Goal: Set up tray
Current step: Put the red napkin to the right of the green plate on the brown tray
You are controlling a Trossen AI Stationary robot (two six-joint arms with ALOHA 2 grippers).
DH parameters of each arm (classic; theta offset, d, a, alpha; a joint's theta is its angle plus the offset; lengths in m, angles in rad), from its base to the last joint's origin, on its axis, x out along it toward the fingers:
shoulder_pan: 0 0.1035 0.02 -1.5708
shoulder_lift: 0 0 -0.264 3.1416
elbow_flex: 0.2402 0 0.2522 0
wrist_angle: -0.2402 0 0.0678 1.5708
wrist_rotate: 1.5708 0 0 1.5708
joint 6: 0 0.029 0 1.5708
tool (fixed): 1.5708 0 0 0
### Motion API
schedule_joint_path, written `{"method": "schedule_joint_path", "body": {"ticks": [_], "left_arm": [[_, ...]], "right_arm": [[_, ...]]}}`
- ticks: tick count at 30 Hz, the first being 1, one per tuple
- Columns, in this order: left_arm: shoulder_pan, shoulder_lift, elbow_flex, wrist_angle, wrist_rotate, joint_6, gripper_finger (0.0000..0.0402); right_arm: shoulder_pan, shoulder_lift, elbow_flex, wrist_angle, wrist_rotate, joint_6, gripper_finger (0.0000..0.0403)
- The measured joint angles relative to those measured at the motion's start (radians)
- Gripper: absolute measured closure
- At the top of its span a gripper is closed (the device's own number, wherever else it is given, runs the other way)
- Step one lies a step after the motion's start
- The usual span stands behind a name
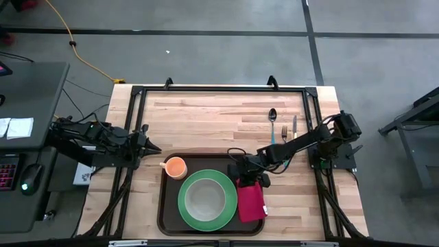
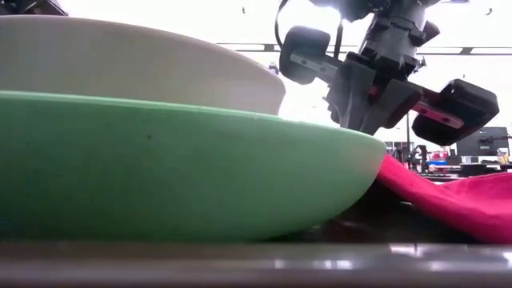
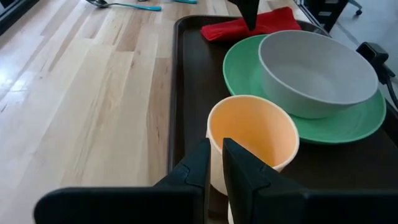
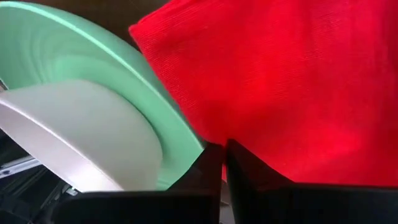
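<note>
Right hand point(image 1: 248, 173), fingers pressed together, holds the far edge of a red napkin point(image 1: 251, 200), which lies along the right side of the tray point(image 1: 167, 209). The tray itself sits on the near middle of the wooden bench point(image 1: 206, 113), and it is a large dark brown rectangle of smooth plastic with rounded corners and a raised rim. The step in hand is judged to be the settling or straightening of the napkin beside the green plate point(image 1: 208, 200). For this to be done well, the closed fingertips are best kept on the cloth alone and clear of the plate's rim, since the napkin is soft, folded fabric that can bunch or drag, and its edge is tucked close against the plate. The plate is glossy and round with a shallow upturned lip, and a plain white bowl point(image 3: 317, 73) with smooth curved walls is seated in its centre. An orange cup point(image 1: 175, 167), matte and slightly tapered, stands in the tray's far left corner. Left hand point(image 3: 214, 163) is held just beside that cup, its fingers narrowly parted, with nothing gripped. Beyond the tray, a spoon point(image 1: 272, 120), a fork point(image 1: 284, 132) and a knife point(image 1: 295, 126) are laid side by side on the bare wood, not yet placed.
</note>
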Motion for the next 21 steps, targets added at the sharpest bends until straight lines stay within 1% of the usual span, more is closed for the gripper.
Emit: {"method": "schedule_joint_path", "body": {"ticks": [8,13,19,21], "left_arm": [[0.0,0.0,0.0,0.012,0.015,0.0,0.0328],[0.0,0.0,0.0,0.022,0.022,0.0,0.0328],[0.0,0.0,0.0,0.022,0.022,0.0,0.0328],[0.0,0.0,0.0,0.022,0.021,0.0,0.0328]], "right_arm": [[-0.007,0.0,0.0,-0.072,0.011,0.008,0.0403],[-0.025,0.0,0.0,-0.084,0.031,0.006,0.0403],[-0.032,0.002,0.0,-0.086,0.029,0.007,0.0403],[-0.032,0.005,0.0,-0.08,0.013,0.017,0.0403]]}}
